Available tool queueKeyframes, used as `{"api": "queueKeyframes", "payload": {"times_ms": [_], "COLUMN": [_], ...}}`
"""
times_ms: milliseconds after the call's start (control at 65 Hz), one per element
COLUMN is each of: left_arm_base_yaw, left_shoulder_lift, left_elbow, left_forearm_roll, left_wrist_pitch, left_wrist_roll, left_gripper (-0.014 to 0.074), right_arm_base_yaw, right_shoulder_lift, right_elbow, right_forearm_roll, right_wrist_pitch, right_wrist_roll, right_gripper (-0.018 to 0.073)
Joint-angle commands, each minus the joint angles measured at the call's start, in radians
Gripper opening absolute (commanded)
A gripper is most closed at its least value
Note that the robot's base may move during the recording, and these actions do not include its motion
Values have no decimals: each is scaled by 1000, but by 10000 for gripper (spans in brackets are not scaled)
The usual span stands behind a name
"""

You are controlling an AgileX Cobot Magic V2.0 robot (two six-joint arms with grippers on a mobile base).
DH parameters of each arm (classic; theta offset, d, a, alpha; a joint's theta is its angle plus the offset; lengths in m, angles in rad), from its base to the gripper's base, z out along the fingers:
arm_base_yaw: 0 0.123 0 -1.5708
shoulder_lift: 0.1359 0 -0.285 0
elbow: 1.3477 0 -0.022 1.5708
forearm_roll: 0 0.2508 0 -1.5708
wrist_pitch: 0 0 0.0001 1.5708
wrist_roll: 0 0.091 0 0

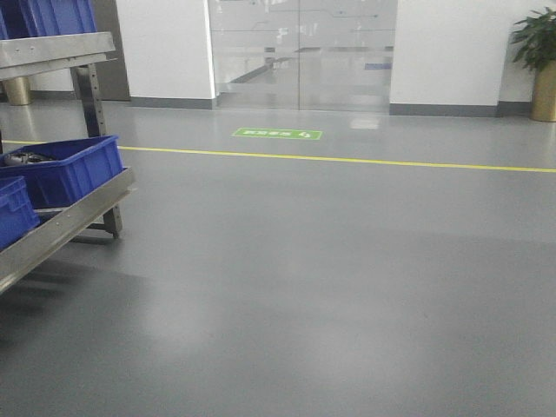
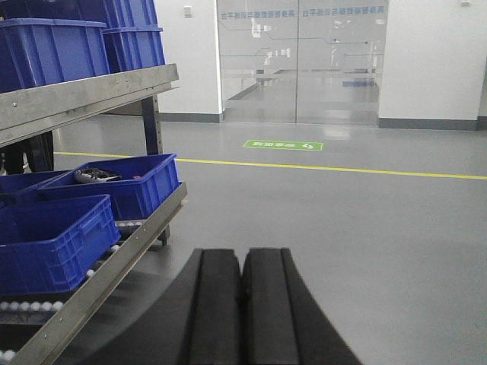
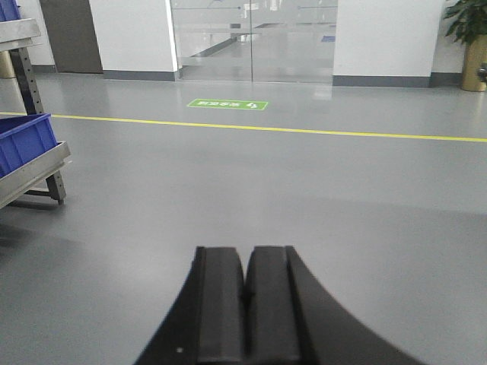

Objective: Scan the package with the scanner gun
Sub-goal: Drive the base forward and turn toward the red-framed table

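Nothing of the scan is done, by the look of it. Neither the package nor the scanner gun shows in any of the three views, so I can't say where either one sits; both have to be found before anything else happens.

The left tool (image 2: pixel 242 262) has its two black pads pressed together with nothing between them. Same for the right tool (image 3: pixel 246 262): pads together, empty. So what's left is the whole job, I'd judge: find the scanner, take it up, find the package, aim at its label.

Now the room. From the front view, open grey floor (image 1: pixel 330 287) runs from 6 o'clock right up to 12, with a yellow line (image 1: pixel 347 160) across it and a green floor sign (image 1: pixel 277 133) just beyond. Glass doors (image 1: pixel 300 52) close off 12 o'clock, and a potted plant (image 1: pixel 537 39) stands at 2.

The one hard edge is at 9 o'clock: a metal rack (image 1: pixel 65 221) carrying blue bins (image 1: pixel 65 169), its lower rail jutting toward the open floor. In the left wrist view that rail runs close by at 8 o'clock. One bin holds something dark (image 2: pixel 97 175), too small to identify. The left arm has the tighter side; the right has free space all around.
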Motion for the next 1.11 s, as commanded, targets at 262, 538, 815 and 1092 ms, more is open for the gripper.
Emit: {"api": "queueKeyframes", "payload": {"times_ms": [262,538,815,1092], "left_arm_base_yaw": [-1,-3,-30,-30], "left_shoulder_lift": [-3,-3,-3,-3], "left_elbow": [-3,-3,-3,-3], "left_forearm_roll": [-4,-4,-4,-4], "left_wrist_pitch": [-14,-14,-14,-14], "left_wrist_roll": [-7,-7,-7,-7], "left_gripper": [-111,-111,-111,-111], "right_arm_base_yaw": [-5,-5,-7,-7], "right_shoulder_lift": [-3,-3,-3,-3], "right_elbow": [-1,-1,-1,-1], "right_forearm_roll": [1,1,1,1], "right_wrist_pitch": [-18,-18,-18,-18], "right_wrist_roll": [-3,-3,-3,-3], "right_gripper": [-159,-159,-159,-159]}}
